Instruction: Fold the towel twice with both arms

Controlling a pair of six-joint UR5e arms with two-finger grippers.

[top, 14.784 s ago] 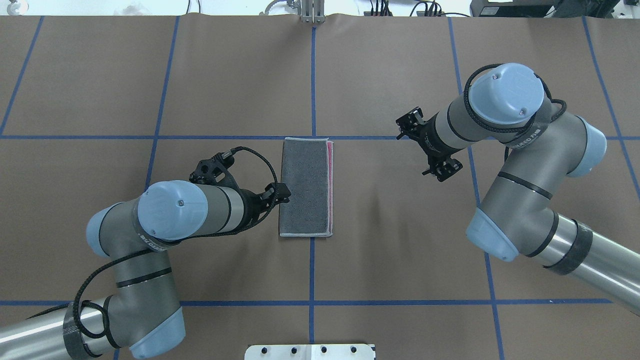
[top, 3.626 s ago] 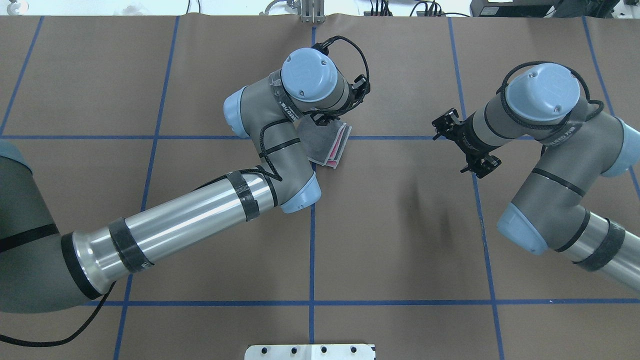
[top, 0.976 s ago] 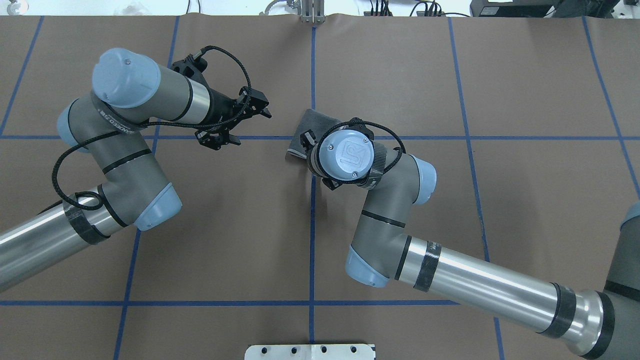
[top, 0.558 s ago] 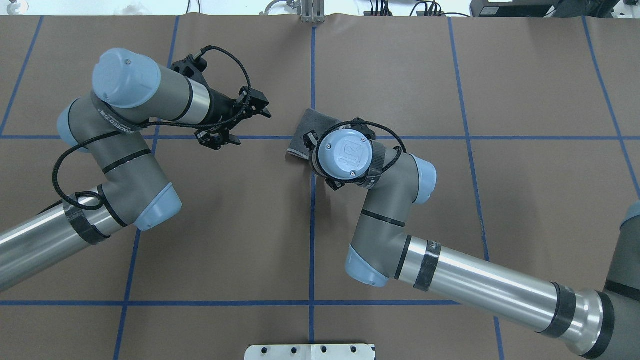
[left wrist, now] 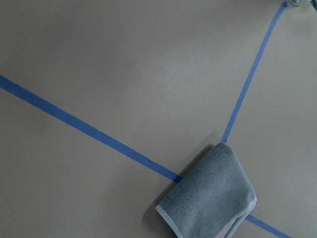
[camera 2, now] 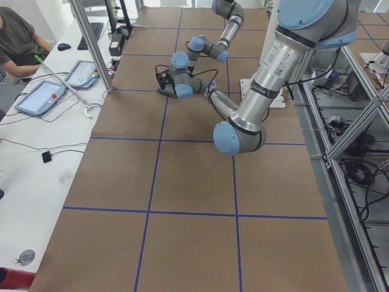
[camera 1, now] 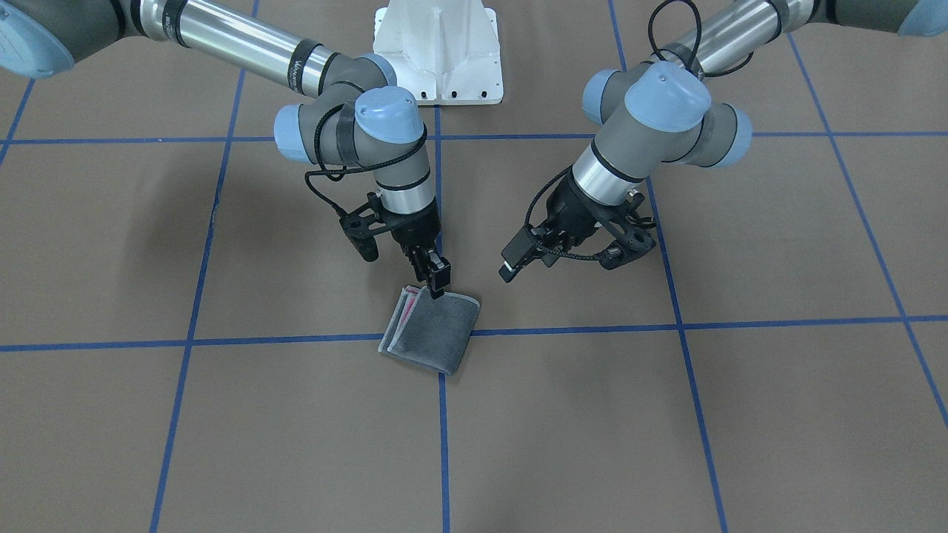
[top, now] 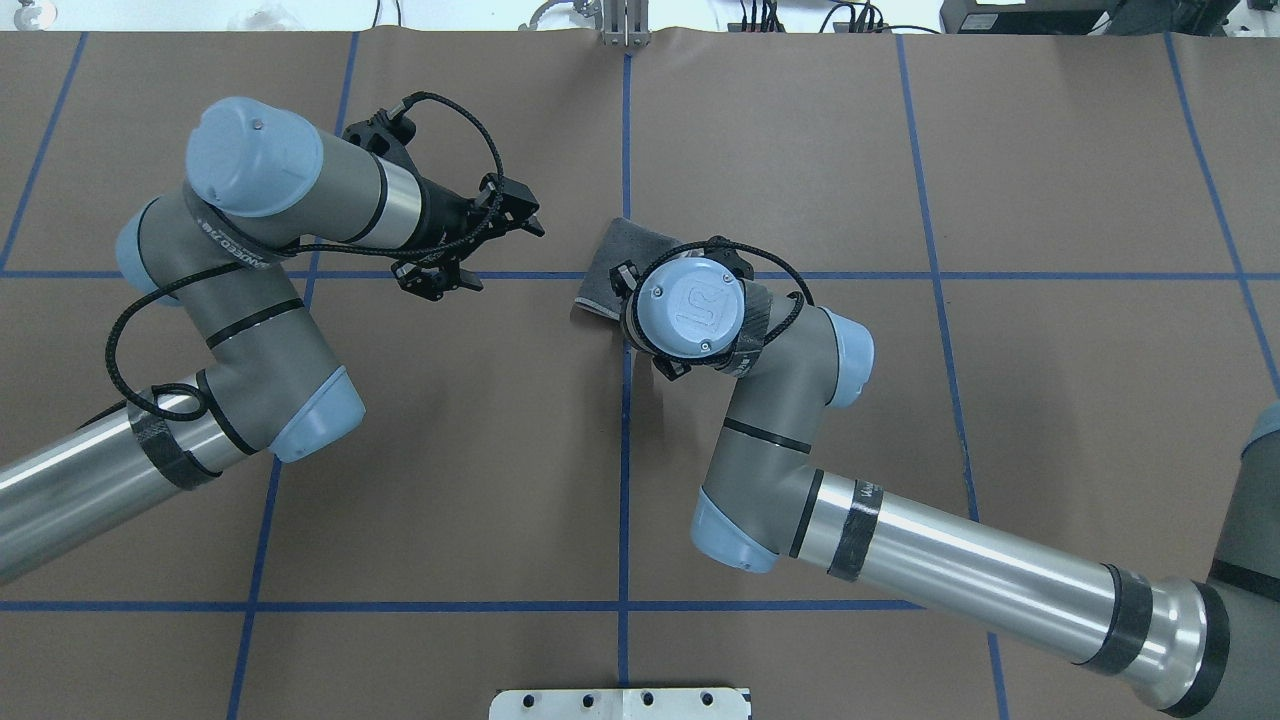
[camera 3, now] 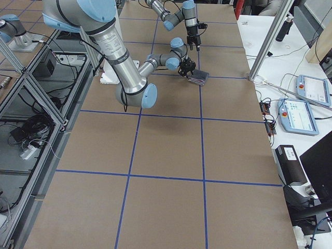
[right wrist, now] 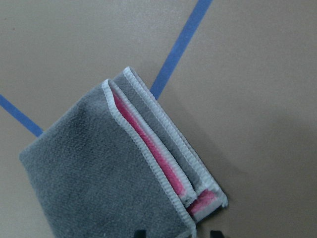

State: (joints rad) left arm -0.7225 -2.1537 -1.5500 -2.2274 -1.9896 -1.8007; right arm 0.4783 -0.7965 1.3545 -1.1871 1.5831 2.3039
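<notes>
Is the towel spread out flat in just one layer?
No, the towel is folded into a small grey bundle, and the right wrist view shows several stacked edges with pink peeking out between them.

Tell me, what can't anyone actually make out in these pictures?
Overhead view: the right arm's wrist covers part of the towel and most of the right claw.
Right wrist view: the bottom edge cuts off the fingertips, so whether that claw pinches the towel is unclear.
Left wrist view: the bottom edge cuts the towel's near corner.
Side views: the towel is too far and small for detail.
</notes>
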